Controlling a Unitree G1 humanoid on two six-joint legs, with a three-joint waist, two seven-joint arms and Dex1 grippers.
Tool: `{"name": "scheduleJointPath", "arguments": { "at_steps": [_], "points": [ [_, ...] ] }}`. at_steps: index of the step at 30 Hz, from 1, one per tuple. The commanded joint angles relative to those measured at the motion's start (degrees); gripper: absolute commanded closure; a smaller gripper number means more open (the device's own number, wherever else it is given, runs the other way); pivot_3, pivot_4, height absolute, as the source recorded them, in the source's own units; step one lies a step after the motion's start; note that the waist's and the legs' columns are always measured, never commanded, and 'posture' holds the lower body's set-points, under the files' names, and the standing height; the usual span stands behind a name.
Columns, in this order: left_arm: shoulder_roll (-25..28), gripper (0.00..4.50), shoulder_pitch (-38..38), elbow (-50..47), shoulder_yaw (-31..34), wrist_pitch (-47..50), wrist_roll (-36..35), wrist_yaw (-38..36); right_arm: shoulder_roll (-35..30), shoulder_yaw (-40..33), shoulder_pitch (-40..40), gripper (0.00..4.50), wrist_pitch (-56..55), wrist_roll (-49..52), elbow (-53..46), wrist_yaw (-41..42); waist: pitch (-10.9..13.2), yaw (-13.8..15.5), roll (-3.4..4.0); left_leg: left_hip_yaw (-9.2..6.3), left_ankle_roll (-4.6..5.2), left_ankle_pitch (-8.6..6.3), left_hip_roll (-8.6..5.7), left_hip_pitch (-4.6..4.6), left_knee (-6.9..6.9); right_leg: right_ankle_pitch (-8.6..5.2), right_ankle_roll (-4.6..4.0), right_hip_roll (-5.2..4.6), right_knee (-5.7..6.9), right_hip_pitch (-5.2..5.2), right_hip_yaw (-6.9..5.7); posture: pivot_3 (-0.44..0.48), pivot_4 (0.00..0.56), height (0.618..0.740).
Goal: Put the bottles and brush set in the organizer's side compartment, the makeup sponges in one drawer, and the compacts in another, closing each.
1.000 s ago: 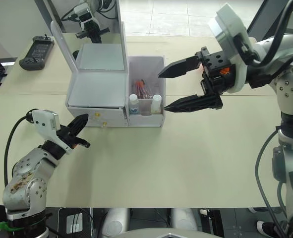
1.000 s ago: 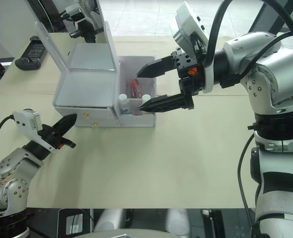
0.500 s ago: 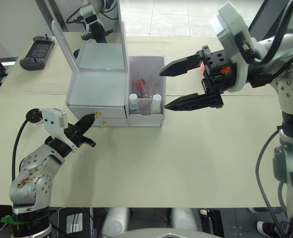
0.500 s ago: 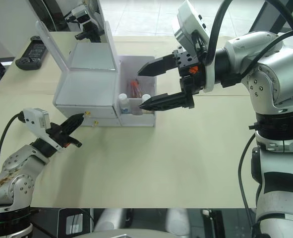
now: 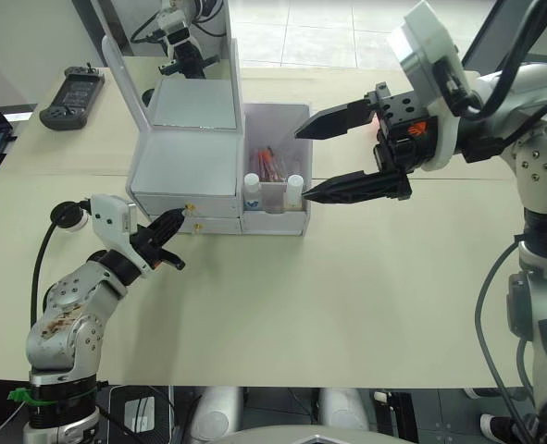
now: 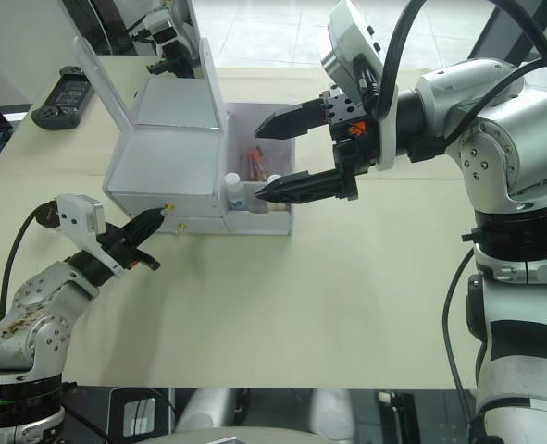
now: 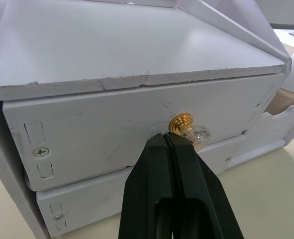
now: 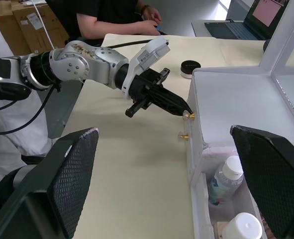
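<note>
Left tool [image 7: 172, 144] advanced, tips pinched together at upper drawer knob [image 7: 181, 122]; no legible writing.

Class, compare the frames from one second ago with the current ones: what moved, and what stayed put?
The left gripper moved forward to the organizer; its shut fingertips now touch the upper drawer's gold knob. It has not gripped the knob. The right gripper stayed open beside the side compartment, and the bottles and lower drawer stayed as they were, while the upper drawer was pushed shut.

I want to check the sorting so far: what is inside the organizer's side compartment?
In the side compartment stand two white-capped bottles at the front, with the red-handled brush set behind them. Its floor beneath them is covered.
</note>
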Motion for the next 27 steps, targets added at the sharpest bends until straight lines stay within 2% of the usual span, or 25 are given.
{"name": "scheduleJointPath", "arguments": {
  "at_steps": [1,6,13,14,15,20,24,27],
  "points": [
    [0.83,4.49,-0.68,-0.64,0.05,-0.25,0.12,0.05,-0.27,-2.17,-1.38,0.00,0.53,1.38,-1.55,-0.38,0.00,0.06,0.00,0.00,0.01,0.00,0.00,0.00,0.00,0.00,0.00,0.00,0.00,0.00,0.00,0.000,0.150,0.740],
    [3.03,4.49,3.73,-3.97,4.65,1.09,-3.51,-1.62,-1.16,-2.60,0.02,0.00,0.94,0.82,0.23,-0.87,0.00,-0.44,0.00,-0.01,0.00,0.00,0.00,0.00,-0.01,0.00,0.00,0.00,0.00,-0.04,0.01,0.000,0.150,0.740],
    [8.35,4.49,16.36,-6.54,16.48,1.98,-8.74,-6.89,-6.69,-4.00,8.13,0.00,-0.91,-4.12,9.03,-2.94,0.01,-0.51,-0.01,0.03,0.31,-0.18,0.00,-0.01,-0.10,-0.01,0.00,0.00,-0.06,-0.08,0.05,0.000,0.150,0.740],
    [9.13,4.10,18.32,-5.72,18.57,1.65,-8.87,-8.00,-6.88,-5.09,10.06,0.00,-3.15,-5.29,11.23,-3.80,0.01,-0.52,-0.01,0.03,0.31,-0.18,0.01,0.00,-0.10,-0.01,0.00,0.00,-0.05,-0.08,0.04,0.000,0.150,0.740],
    [9.83,3.93,20.32,-4.37,21.10,0.79,-8.57,-9.19,-7.03,-6.78,12.34,0.00,-5.44,-6.02,13.78,-4.50,0.01,-0.47,-0.02,0.04,0.31,-0.18,0.01,0.01,-0.10,-0.01,0.00,0.00,-0.05,-0.05,0.04,0.000,0.150,0.740],
    [13.37,2.44,25.99,5.87,33.55,-5.79,-6.07,-13.78,-9.16,-12.31,23.59,0.00,-21.15,-11.14,21.80,-4.19,0.02,-0.19,-0.02,0.08,0.31,-0.18,0.02,-0.01,-0.11,-0.01,0.00,0.00,-0.12,-0.05,0.02,0.000,0.150,0.740],
    [15.19,1.27,27.77,12.27,39.60,-9.26,-5.32,-15.97,-7.63,-17.43,29.39,0.00,-30.98,-12.51,29.23,-6.44,0.03,-0.51,-0.01,0.12,0.31,-0.18,0.03,0.03,-0.15,-0.01,0.00,0.00,-0.55,0.00,0.03,0.000,0.150,0.740],
    [15.25,0.39,27.96,20.61,42.76,-12.36,-4.84,-16.86,-6.33,-19.53,31.84,0.00,-39.49,-15.36,36.98,-10.07,0.02,-0.58,-0.01,0.15,0.31,-0.18,0.06,0.14,-0.20,-0.01,0.00,0.00,-0.56,0.07,0.04,0.000,0.150,0.740]
  ]
}}
